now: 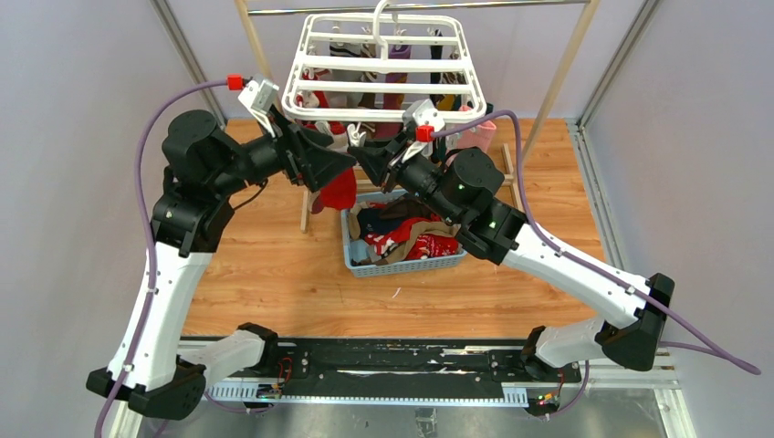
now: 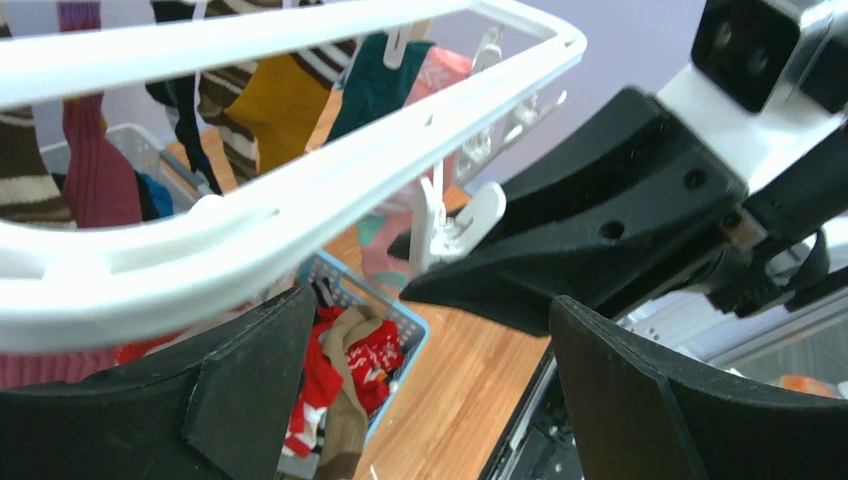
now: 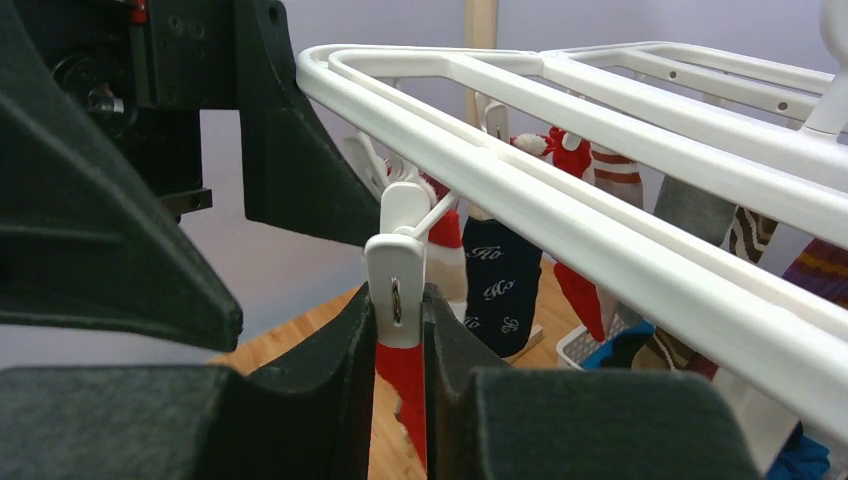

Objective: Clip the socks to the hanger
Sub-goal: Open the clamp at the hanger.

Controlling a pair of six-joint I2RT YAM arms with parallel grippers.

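Observation:
The white hanger [image 1: 383, 64] hangs at the back centre with several socks clipped under it. My right gripper [image 3: 398, 310] is shut on a white clip [image 3: 397, 285] at the hanger's near-left corner. A red sock [image 3: 405, 385] hangs from another clip behind that one. It also shows in the top view [image 1: 339, 192]. My left gripper [image 2: 430, 400] is open wide and empty. It sits just left of the right gripper [image 1: 370, 157], under the hanger's rim [image 2: 250, 210]. More socks [image 1: 402, 239], red, tan and navy, lie in the basket.
A blue mesh basket [image 1: 402, 267] stands on the wooden table below the hanger. The rail stand's wooden posts [image 1: 548, 91] and foot [image 1: 306, 212] flank it. Navy [image 3: 500, 285], mustard [image 2: 275, 100] and teal [image 2: 375, 85] socks hang from other clips.

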